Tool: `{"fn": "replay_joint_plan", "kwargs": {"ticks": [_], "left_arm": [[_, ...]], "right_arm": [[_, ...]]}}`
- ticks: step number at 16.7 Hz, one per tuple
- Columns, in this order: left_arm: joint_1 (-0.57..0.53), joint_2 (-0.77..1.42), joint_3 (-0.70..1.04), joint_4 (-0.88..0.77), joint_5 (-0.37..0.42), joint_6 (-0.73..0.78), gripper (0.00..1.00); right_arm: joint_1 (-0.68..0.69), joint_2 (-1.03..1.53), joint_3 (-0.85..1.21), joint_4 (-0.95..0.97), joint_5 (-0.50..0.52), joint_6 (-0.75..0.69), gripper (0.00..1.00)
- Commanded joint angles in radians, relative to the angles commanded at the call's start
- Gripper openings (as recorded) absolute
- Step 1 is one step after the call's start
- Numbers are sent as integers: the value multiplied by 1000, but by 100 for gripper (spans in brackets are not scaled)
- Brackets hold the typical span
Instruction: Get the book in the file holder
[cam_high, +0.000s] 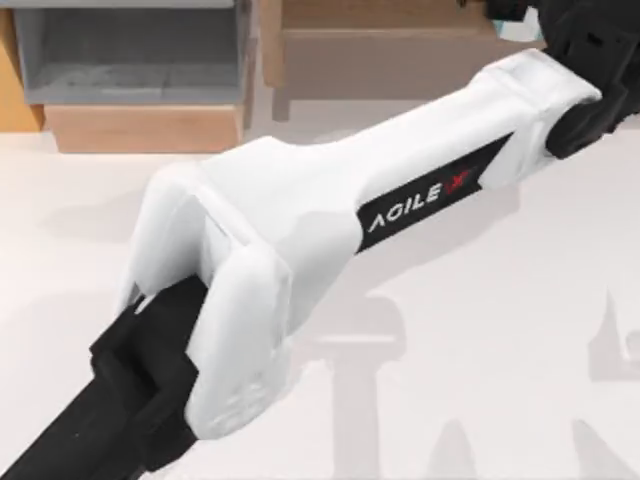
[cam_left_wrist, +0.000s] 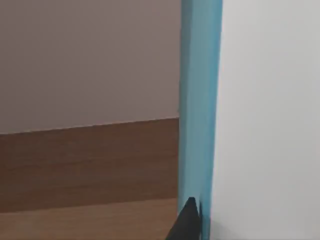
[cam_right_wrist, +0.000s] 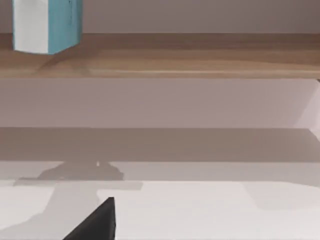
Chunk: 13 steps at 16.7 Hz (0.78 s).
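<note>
The teal-blue book (cam_left_wrist: 200, 100) stands upright close in the left wrist view, its teal edge toward the camera and a white face beside it. My left gripper (cam_left_wrist: 196, 227) is shut on its lower end, with one black fingertip (cam_left_wrist: 187, 220) against the teal edge. From the right wrist view the book (cam_right_wrist: 47, 25) hangs in the air above the brown wooden shelf (cam_right_wrist: 175, 55). The grey-walled file holder (cam_high: 140, 128) with its pale wood lip sits at the table's far left. A single black fingertip (cam_right_wrist: 97, 222) of my right gripper shows low over the table.
A long white arm link (cam_high: 330, 220) marked AGILEX crosses the top view from upper right to lower left, high above the table and hiding much of it. The brown wooden shelf (cam_high: 400, 55) stands at the back, right of the file holder.
</note>
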Motion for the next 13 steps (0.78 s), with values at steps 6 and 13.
{"fn": "replay_joint_plan", "kwargs": {"ticks": [6,13], "left_arm": [[-118,-369,-484,7,-15,85,0],[14,-918,-981,119,-1,296,0]], "right_arm": [[0,0,0,0,0,0,100],[0,0,0,0,0,0,100]]}}
